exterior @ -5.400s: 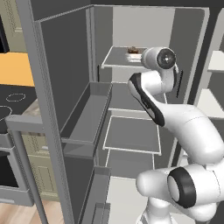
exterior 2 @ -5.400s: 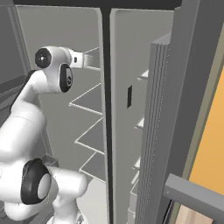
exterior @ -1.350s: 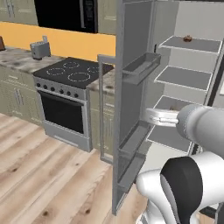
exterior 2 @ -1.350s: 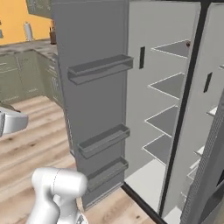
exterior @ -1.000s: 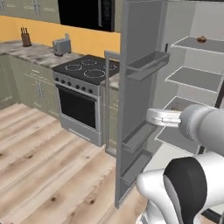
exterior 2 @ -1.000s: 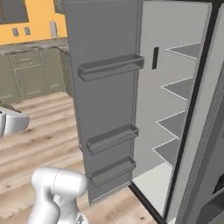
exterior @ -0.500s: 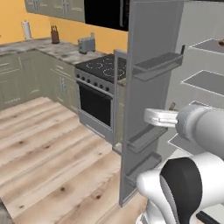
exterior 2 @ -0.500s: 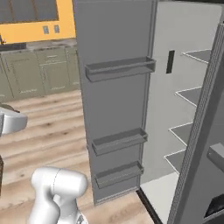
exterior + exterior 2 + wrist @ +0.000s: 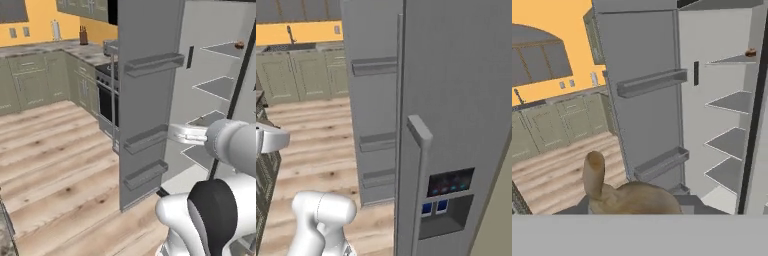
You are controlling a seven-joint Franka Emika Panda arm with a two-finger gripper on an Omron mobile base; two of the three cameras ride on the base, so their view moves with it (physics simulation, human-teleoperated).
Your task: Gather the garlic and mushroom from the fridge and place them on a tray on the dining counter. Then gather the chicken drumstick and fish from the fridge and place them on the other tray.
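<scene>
Drumstick sits clamped between the fingers, bone up.

Readable text: I am finding none anywhere.
Fridge door panel: I am seeing small blue and green lit marks at about 5 o'clock in the right base view, too small to read.

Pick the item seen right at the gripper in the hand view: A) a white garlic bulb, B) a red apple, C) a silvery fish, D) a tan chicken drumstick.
D: a tan, club-shaped chicken drumstick with a knobby bone end rises at the bottom of the hand view, in front of the open fridge.
</scene>
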